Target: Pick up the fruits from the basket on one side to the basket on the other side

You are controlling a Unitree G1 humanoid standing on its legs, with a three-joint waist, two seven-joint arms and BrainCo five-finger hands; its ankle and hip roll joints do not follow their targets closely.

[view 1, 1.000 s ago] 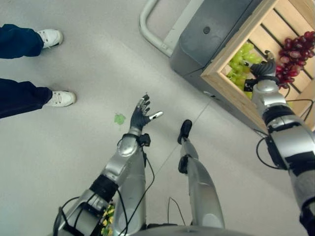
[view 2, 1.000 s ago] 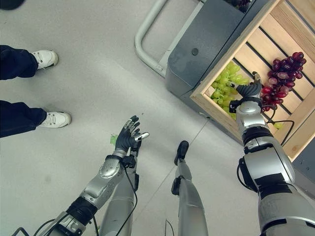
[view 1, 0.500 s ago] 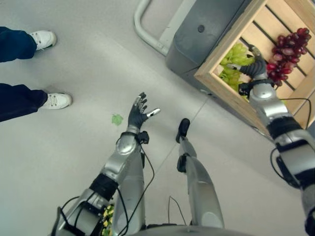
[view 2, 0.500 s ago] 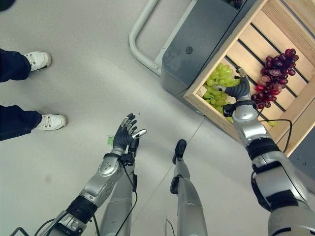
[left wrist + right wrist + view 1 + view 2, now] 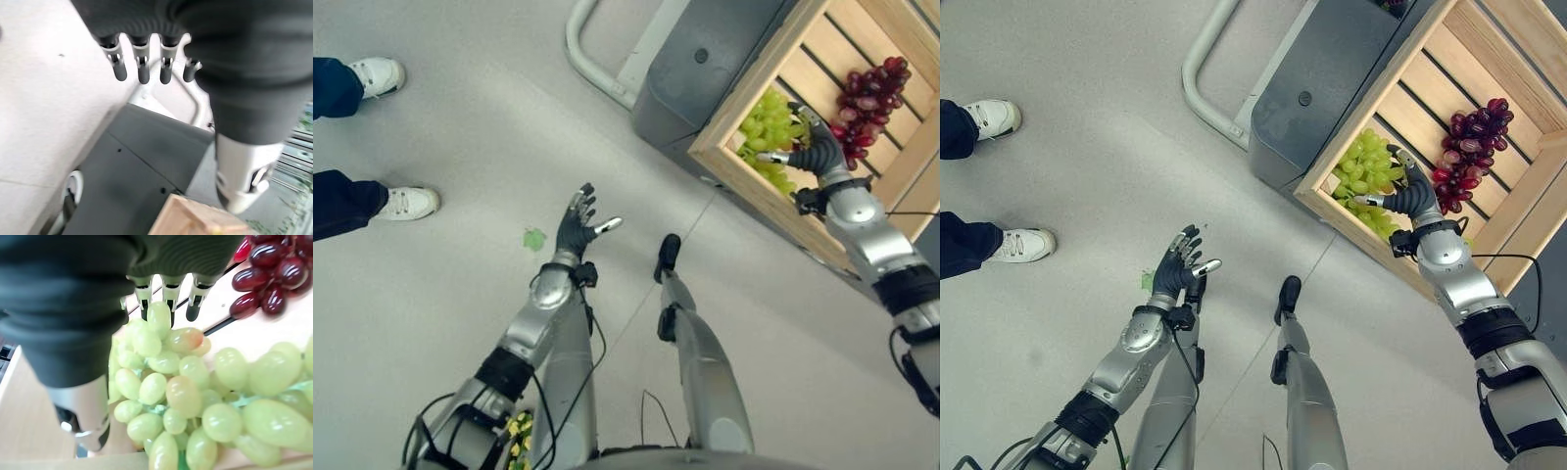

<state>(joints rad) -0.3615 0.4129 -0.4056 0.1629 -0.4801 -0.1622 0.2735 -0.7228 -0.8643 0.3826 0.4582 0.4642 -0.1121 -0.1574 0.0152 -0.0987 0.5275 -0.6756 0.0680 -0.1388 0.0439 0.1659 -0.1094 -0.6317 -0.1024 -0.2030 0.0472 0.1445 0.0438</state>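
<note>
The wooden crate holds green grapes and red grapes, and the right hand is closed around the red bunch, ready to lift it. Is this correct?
Not quite. The wooden crate does hold green grapes and red grapes, but the right hand is at the green bunch, not the red one, and has not closed on it. The right wrist view shows its fingers straight over the green grapes.

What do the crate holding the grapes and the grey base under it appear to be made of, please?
The crate looks like pale unfinished wood: slatted boards with grain and dark gaps between them. The grey base looks like matte moulded plastic or painted metal, with smooth rounded corners; which one cannot be told. The right hand hovers over the green grapes.
</note>
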